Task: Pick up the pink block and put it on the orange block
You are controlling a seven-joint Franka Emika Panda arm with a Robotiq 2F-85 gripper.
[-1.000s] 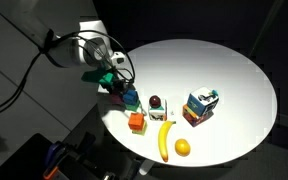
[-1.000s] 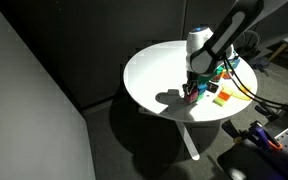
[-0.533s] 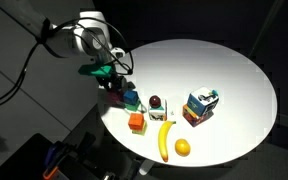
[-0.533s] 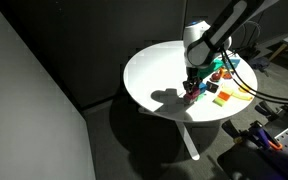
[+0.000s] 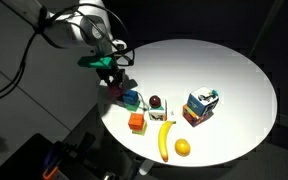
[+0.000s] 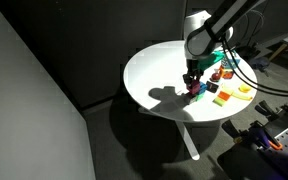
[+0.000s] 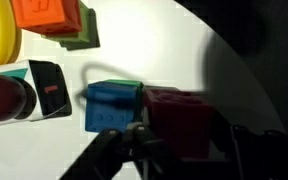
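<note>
My gripper [image 5: 113, 82] is shut on the pink block [image 5: 115, 91] at the table's edge, and both exterior views show this [image 6: 194, 84]. In the wrist view the pink block [image 7: 179, 118] looks dark red in shadow between my fingers [image 7: 184, 142]. A teal-blue cube [image 7: 112, 106] sits right beside it. The orange block [image 5: 137, 122] rests on a green piece a short way off on the table, and it also shows in the wrist view [image 7: 46, 14].
A banana [image 5: 165, 140] and a round orange fruit [image 5: 182, 147] lie near the front rim of the white round table [image 5: 234, 70]. A dark red ball [image 5: 155, 101] sits on a white holder. A multicoloured box [image 5: 200, 105] stands further in.
The arm has risen and drawn back a little over the last second. The gripper stays closed on the pink block beside the blue cube.
</note>
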